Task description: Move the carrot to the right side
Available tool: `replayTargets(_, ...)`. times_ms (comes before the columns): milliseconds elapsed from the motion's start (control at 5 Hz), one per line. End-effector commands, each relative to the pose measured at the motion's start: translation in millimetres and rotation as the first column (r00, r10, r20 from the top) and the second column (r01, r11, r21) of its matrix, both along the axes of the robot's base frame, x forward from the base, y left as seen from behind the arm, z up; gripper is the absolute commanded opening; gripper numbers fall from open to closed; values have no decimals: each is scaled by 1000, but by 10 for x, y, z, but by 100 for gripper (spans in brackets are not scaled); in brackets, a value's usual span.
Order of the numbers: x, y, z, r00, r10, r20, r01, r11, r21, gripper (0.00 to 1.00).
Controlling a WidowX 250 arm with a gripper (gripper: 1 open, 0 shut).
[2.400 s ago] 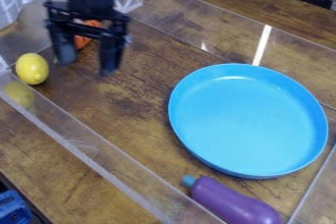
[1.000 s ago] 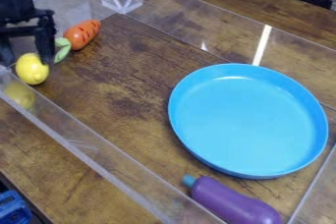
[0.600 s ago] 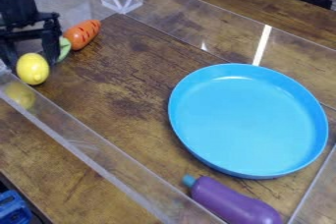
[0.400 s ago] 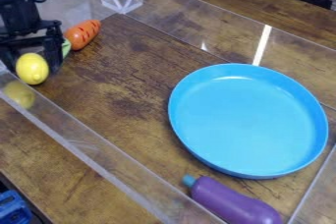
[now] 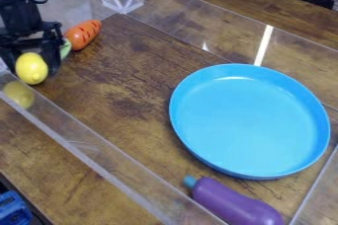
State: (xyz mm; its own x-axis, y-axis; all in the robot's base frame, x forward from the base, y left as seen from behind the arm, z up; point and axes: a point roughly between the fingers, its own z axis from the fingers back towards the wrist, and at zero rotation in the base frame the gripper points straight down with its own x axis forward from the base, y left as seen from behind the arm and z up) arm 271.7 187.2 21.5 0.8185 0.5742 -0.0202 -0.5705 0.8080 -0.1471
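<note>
The carrot (image 5: 85,34), small and orange with dark grooves, lies on the wooden table at the far left. Its green top points toward my gripper and is partly hidden behind one finger. My gripper (image 5: 32,55) points straight down just left of the carrot. It stands not over the carrot but over a yellow lemon (image 5: 31,68). Its dark fingers (image 5: 54,45) flank the lemon closely on both sides, with the jaws open; I cannot tell whether they touch it. Nothing is lifted.
A large blue plate (image 5: 248,120) fills the right half of the table. A purple eggplant (image 5: 238,205) lies at the front right. Clear plastic walls (image 5: 93,155) run along the table's edges. Bare wood (image 5: 145,71) lies between the carrot and the plate.
The gripper moved from above the carrot to the left and came down around the lemon. In the last moments its fingers have drawn in slightly. The carrot has not moved.
</note>
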Motion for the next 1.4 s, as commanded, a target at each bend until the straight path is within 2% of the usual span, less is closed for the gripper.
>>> replayTargets(0, 92, 19, 64, 995, -92, 26, 92, 996, 18, 0)
replayTargets(200, 128, -20, 49, 983, -180, 20, 180, 984, 15, 0)
replayTargets(600, 143, -52, 146, 982, -189, 6, 189, 982, 8, 0)
replayTargets(1000, 197, -370, 90, 973, -229, -7, 229, 973, 3, 0)
replayTargets(1200, 238, -392, 116, 969, -248, -12, 247, 969, -5, 0)
